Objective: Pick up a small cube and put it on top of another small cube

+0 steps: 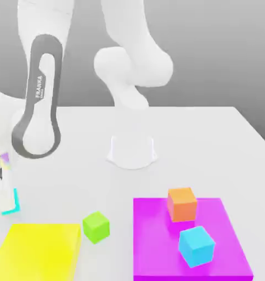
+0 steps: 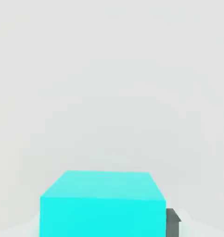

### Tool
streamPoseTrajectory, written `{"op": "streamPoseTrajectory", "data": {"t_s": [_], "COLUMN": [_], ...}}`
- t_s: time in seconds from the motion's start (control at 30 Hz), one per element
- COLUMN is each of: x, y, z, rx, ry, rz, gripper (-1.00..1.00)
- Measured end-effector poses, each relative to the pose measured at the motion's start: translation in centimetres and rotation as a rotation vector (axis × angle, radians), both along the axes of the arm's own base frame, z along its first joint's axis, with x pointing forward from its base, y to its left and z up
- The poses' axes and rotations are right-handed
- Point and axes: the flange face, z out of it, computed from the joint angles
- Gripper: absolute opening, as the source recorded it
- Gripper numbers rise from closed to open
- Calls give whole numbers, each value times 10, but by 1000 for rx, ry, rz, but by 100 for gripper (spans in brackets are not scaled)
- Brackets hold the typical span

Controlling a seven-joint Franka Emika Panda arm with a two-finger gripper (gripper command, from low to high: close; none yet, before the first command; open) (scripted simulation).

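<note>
One camera stands off the arm, raised and looking down across the white counter [image 1: 211, 142] toward the white robot arm's base [image 1: 132, 151] at the far side, wide enough to take in the flat magenta square mat [image 1: 156, 247] and the flat yellow square mat [image 1: 41, 249] nearest it. The other rides on the hand [image 1: 5, 189] and looks along it at very close range. Both share the small plain cyan cube [image 2: 102, 203] at the exterior view's left edge [image 1: 12, 202], and the bare counter around it.
</note>
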Motion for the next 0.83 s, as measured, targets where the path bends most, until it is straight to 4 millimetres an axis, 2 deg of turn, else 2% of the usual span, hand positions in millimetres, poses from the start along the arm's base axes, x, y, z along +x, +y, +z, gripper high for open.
{"op": "streamPoseTrajectory", "data": {"t_s": [0.03, 0.13, 0.23, 0.33, 0.43, 0.53, 0.6, 0.67, 0.7, 0.73, 0.83], "x": [5, 57, 102, 139, 169, 189, 194, 197, 200, 201, 201], "y": [4, 44, 93, 148, 218, 307, 368, 420, 437, 444, 444], "z": [8, 23, 38, 54, 71, 90, 104, 105, 94, 82, 82], "rx": [4, 22, 33, 40, 42, 39, 32, 21, 13, 8, 8], "ry": [-1, -11, -17, -21, -21, -17, -12, -5, -1, 2, 2], "rz": [23, 282, 541, 801, 1081, 1399, 1616, 1823, 1915, 1959, 1959], "gripper": [-100, -100, -100, -100, -100, -100, -100, -100, -100, 100, 100]}}
